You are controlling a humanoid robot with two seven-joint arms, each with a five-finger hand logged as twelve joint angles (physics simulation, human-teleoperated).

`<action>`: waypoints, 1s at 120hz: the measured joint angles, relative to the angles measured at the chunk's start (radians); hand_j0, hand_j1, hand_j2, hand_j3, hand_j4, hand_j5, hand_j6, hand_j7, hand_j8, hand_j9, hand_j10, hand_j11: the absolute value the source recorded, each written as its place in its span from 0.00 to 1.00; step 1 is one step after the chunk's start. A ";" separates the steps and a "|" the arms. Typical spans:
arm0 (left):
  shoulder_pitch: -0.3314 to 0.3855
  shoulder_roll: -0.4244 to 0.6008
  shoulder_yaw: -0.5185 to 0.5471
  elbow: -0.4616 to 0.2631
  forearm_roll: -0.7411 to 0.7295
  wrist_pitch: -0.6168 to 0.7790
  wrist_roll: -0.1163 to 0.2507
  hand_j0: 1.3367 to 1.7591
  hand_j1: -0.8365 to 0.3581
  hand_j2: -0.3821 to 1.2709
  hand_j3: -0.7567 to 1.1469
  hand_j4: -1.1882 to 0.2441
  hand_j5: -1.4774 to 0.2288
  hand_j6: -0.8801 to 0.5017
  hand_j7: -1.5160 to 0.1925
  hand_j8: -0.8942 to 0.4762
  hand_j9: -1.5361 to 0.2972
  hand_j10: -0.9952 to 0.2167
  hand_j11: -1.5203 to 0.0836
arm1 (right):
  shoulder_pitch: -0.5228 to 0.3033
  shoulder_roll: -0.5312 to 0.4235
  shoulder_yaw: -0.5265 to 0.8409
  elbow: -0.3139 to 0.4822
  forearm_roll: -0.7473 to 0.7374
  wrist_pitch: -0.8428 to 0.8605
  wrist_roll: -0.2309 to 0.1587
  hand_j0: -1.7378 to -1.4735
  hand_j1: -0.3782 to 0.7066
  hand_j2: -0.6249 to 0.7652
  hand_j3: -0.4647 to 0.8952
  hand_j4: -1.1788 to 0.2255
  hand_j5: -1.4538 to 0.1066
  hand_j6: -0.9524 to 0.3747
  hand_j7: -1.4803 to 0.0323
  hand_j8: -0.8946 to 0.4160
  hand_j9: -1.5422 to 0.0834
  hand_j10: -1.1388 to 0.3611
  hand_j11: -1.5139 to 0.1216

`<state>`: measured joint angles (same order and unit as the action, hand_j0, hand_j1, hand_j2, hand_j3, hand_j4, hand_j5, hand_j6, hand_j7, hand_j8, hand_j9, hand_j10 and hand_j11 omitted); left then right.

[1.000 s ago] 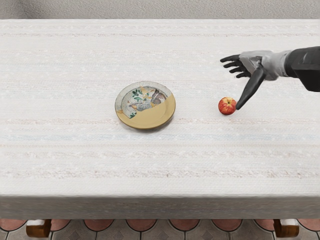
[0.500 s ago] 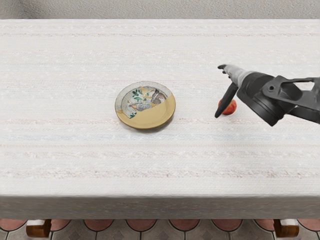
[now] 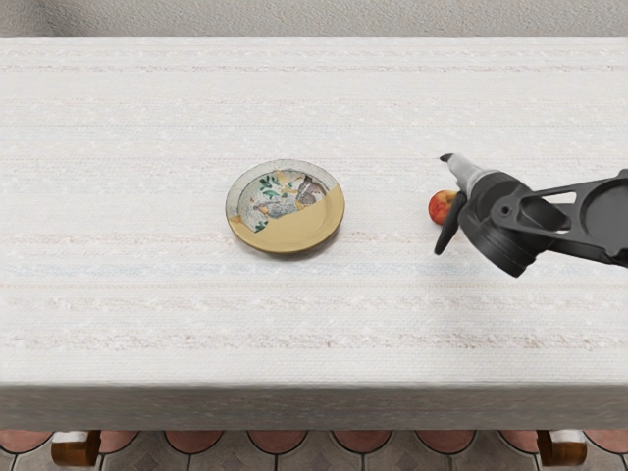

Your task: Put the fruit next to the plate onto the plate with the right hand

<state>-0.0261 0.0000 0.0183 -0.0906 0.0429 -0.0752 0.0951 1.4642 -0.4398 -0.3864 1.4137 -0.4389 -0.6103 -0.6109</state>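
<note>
Apple is seen on the table, apart from the plate and to its right, half hidden by the right hand, which is set against it. Whether it is grasped cannot be told.

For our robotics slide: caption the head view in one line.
Robot's right hand at a small red apple on the pale striped table, apart from the round gold-and-floral plate.
</note>
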 joint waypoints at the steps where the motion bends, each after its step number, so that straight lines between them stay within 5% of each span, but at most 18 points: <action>1: 0.000 0.000 0.000 0.000 0.000 0.000 0.000 0.76 0.75 0.26 0.40 0.66 0.68 0.46 0.70 0.47 0.67 0.62 0.75 | -0.002 0.000 0.000 -0.004 0.000 0.000 0.000 0.30 0.08 0.44 0.34 0.80 0.89 0.68 0.94 0.64 0.91 0.73 0.89; 43: 0.000 0.000 0.000 0.000 0.000 0.000 0.000 0.76 0.75 0.26 0.40 0.66 0.68 0.46 0.70 0.47 0.67 0.62 0.75 | -0.056 0.056 0.006 -0.137 -0.007 -0.001 0.000 0.30 0.20 0.43 0.34 0.73 0.80 0.60 0.84 0.56 0.82 0.65 0.80; 120: 0.000 0.000 0.000 0.000 0.000 0.000 0.000 0.76 0.75 0.26 0.40 0.66 0.68 0.46 0.70 0.47 0.67 0.62 0.75 | -0.084 0.118 0.009 -0.215 0.003 -0.001 0.000 0.30 0.41 0.40 0.34 0.59 0.64 0.45 0.68 0.42 0.67 0.53 0.65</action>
<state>-0.0261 0.0000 0.0183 -0.0905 0.0429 -0.0752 0.0951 1.3798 -0.3220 -0.3774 1.1989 -0.4364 -0.6110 -0.6109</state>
